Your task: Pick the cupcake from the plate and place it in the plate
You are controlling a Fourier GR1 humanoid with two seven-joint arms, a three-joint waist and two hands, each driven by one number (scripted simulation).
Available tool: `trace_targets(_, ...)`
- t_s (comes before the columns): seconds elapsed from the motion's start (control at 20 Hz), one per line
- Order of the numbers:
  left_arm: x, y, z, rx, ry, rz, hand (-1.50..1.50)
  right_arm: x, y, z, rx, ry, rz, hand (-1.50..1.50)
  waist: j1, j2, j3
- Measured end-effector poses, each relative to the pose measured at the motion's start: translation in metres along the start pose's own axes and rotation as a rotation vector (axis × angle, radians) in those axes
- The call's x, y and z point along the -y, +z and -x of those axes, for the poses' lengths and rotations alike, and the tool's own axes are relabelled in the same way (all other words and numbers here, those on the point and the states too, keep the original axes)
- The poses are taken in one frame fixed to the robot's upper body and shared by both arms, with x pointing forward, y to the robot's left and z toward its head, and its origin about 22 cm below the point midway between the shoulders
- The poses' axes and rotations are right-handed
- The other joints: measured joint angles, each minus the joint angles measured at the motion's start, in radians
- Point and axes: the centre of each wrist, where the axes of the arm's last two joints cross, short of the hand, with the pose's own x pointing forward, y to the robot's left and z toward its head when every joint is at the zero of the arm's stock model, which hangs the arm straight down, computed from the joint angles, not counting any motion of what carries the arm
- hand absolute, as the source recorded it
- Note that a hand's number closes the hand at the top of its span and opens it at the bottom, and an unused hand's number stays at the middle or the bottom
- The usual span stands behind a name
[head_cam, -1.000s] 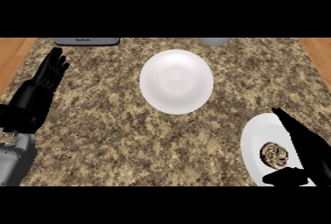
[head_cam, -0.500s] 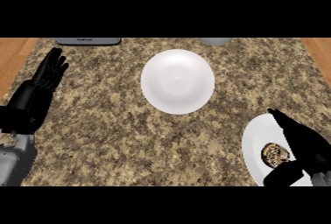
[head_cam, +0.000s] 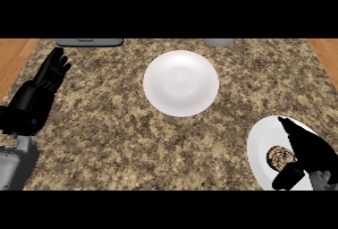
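A brown-topped cupcake [head_cam: 279, 157] sits on a white plate [head_cam: 264, 147] at the counter's lower right. My right hand [head_cam: 309, 150] lies over that plate, right beside the cupcake and partly covering it, with straight fingers pointing up-left and the thumb below the cupcake. A second white plate [head_cam: 181, 82] with nothing on it stands at the upper middle of the counter. At the left edge, my left hand [head_cam: 40, 94] is resting open with its fingers up.
A grey flat object [head_cam: 90, 42] lies at the counter's far edge on the left, and a grey rounded object [head_cam: 218, 42] at the far edge right of centre. Wooden surface [head_cam: 13, 53] borders the speckled counter on both sides.
My right hand has shifted only slightly over the lower-right plate, staying beside the cupcake. The left hand and both plates have stayed still.
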Motion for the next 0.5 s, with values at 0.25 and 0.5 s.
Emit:
trace_targets(0.25,-0.001,0.002,0.006,-0.004,0.003,0.001,0.0,-0.016,-0.015,0.009,-0.042,0.016,-0.037,-1.5,-0.001,0.0,0.0)
trace_targets(0.5,0.005,0.0,0.0,-0.001,0.005,-0.007,0.0,-0.031,-0.026,0.016,-0.05,0.024,-0.078,-1.5,-0.001,0.0,0.001)
